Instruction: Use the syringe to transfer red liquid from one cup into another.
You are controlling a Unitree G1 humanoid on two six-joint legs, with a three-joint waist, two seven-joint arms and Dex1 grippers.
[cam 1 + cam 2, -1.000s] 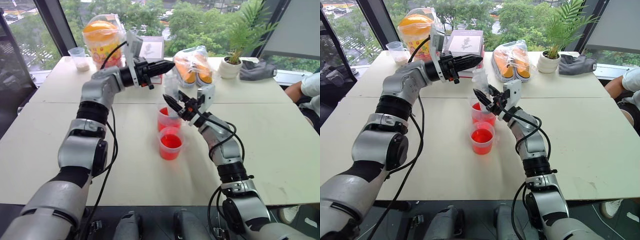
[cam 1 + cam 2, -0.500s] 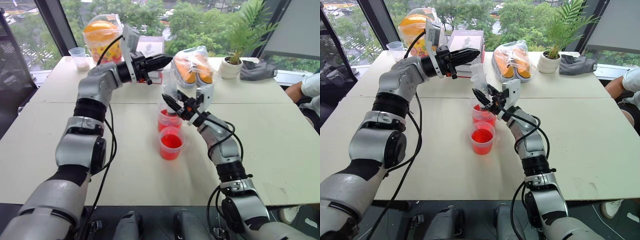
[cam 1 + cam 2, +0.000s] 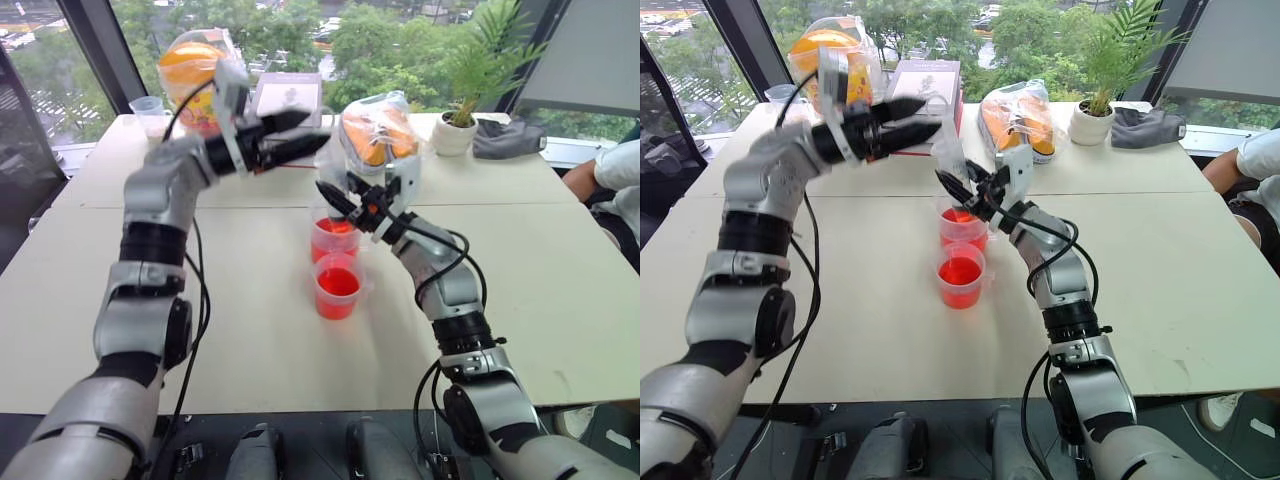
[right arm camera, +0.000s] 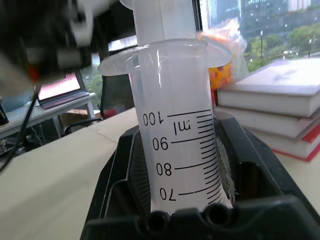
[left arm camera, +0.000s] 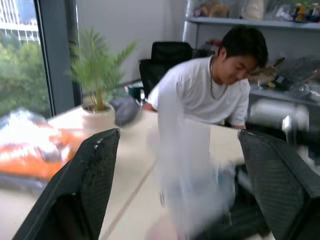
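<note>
Now right gripper [image 3: 335,199] clamped on the syringe [image 4: 172,145] barrel, upright above the far cup [image 3: 334,239]; left gripper [image 3: 300,136] spread and empty beside the plunger — likely next: working the plunger

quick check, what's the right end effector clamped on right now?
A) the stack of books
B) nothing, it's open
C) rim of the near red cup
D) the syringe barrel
D: the right wrist view shows the right end effector with both fingers pressed against the clear graduated barrel of the syringe, held upright over the far red cup.
</note>
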